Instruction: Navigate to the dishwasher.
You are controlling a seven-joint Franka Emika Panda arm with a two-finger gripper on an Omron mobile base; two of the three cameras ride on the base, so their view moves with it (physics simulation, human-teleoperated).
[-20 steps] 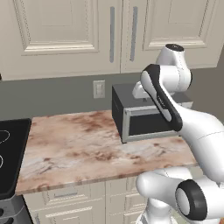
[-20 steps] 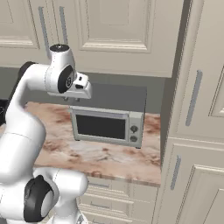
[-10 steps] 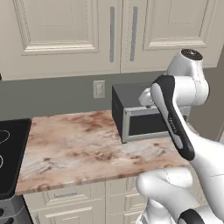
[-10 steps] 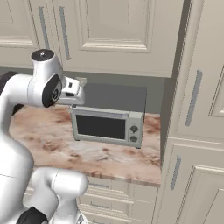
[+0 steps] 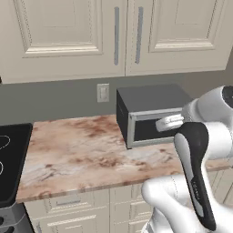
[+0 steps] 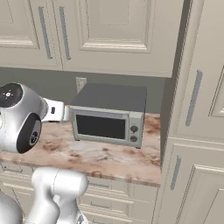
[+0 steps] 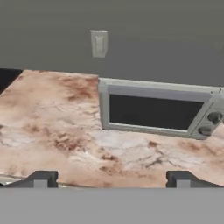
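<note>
Cream cabinets [image 5: 68,32] hang above a grey wall with a white outlet [image 5: 103,92], and below them runs a marbled brown table [image 5: 77,154]. On this table stands a microwave [image 6: 109,114], close to the wall and near the tall cabinet [image 6: 197,109] at the right end. At the far left of the left base view sits the dark edge of a stove [image 5: 11,159]. Under the table are only cream drawers [image 5: 68,202] and doors.

The dishwasher, with its grey front and black bar handle, is not among the things in front of the robot, so its direction from the fingers cannot be read from these pictures. This is the relation which decides the coming move: the base faces the microwave section, and the tall cabinet closes the right end of the table, so the dishwasher probably lies somewhere off to the side. Which side cannot be told.

The gripper [image 7: 111,179] is held up in front of the table and looks toward the microwave door. The fingers [image 7: 41,179] are spread wide apart, one tip at each lower corner of the hand view, and nothing is between them.

The task seems far from finished, because the base must first turn or drive until the grey panel comes into sight.
</note>
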